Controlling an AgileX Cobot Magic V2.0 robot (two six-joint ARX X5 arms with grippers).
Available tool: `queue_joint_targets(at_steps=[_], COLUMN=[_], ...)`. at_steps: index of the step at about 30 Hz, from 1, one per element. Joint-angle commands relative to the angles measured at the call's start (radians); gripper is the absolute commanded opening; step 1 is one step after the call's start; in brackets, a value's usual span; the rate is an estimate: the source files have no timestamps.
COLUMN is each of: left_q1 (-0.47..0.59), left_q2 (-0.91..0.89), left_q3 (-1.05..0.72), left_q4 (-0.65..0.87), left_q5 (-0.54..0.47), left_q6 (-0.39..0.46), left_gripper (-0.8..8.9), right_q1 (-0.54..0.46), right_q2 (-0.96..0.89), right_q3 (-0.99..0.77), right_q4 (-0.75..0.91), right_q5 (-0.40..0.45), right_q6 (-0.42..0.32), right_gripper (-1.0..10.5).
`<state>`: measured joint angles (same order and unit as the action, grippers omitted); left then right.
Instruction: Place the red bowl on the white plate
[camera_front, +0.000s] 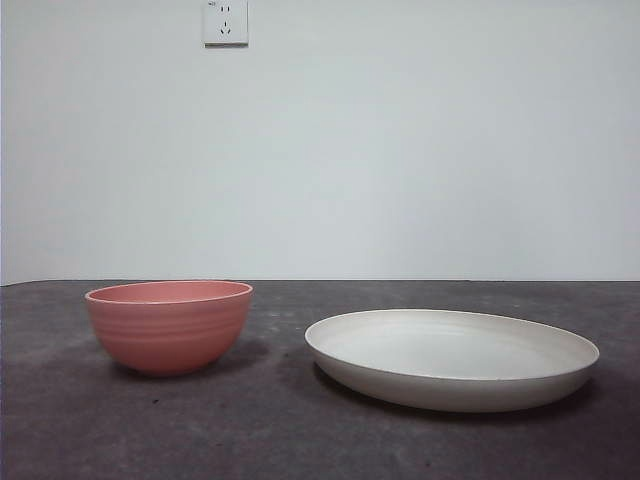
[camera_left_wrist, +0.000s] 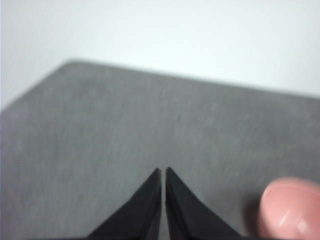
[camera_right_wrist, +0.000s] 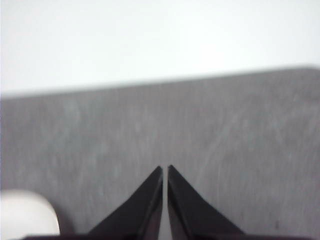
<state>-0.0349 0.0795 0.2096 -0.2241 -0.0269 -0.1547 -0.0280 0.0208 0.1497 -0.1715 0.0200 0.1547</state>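
The red bowl (camera_front: 169, 325) stands upright on the dark table at the left of the front view. The white plate (camera_front: 451, 357) lies to its right, apart from it, with nothing on it. No arm shows in the front view. My left gripper (camera_left_wrist: 163, 170) is shut and empty above the table, with the red bowl (camera_left_wrist: 290, 210) blurred off to one side of it. My right gripper (camera_right_wrist: 165, 168) is shut and empty above the table, with an edge of the white plate (camera_right_wrist: 25, 215) blurred off to one side.
The dark grey table (camera_front: 280, 430) runs back to a white wall. A wall socket (camera_front: 225, 22) sits high on that wall. The table's far edge and a corner (camera_left_wrist: 70, 62) show in the wrist views.
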Motion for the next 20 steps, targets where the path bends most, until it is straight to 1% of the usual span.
queue_joint_targets(at_steps=[1,3,4,7,10,12,14,16,17,20], left_q1=[-0.001,-0.001,-0.001,-0.001,-0.001,-0.001,-0.001,-0.003,-0.006,-0.021], left_q2=[0.067,0.124,0.154,0.256,0.359,0.422,0.479,0.534,0.555,0.62], left_q3=[0.129,0.217,0.262,0.4,0.521,0.59,0.653,0.717,0.742,0.824], left_q4=[-0.047,-0.084,-0.098,-0.144,-0.192,-0.216,-0.243,-0.275,-0.286,-0.338], left_q5=[0.003,0.003,0.003,0.003,0.025,0.072,0.139,0.217,0.237,0.325], left_q6=[-0.014,-0.007,-0.004,0.0,0.0,0.0,0.0,0.0,0.0,0.0], left_gripper=[0.15,0.15,0.15,0.15,0.15,0.15,0.15,0.15,0.15,0.15], right_q1=[0.0,0.0,0.0,0.0,0.001,0.002,0.002,0.003,0.005,0.006], right_q2=[0.039,0.085,0.107,0.188,0.282,0.342,0.4,0.452,0.478,0.548], right_q3=[0.068,0.129,0.158,0.258,0.374,0.448,0.521,0.589,0.623,0.708], right_q4=[0.01,0.01,0.01,-0.017,-0.1,-0.151,-0.205,-0.255,-0.281,-0.346], right_q5=[0.006,0.0,-0.018,-0.112,-0.183,-0.243,-0.318,-0.41,-0.46,-0.546], right_q6=[0.087,0.122,0.138,0.142,0.142,0.135,0.112,0.078,0.058,0.036], right_gripper=[0.1,0.1,0.1,0.1,0.1,0.1,0.1,0.1,0.1,0.1])
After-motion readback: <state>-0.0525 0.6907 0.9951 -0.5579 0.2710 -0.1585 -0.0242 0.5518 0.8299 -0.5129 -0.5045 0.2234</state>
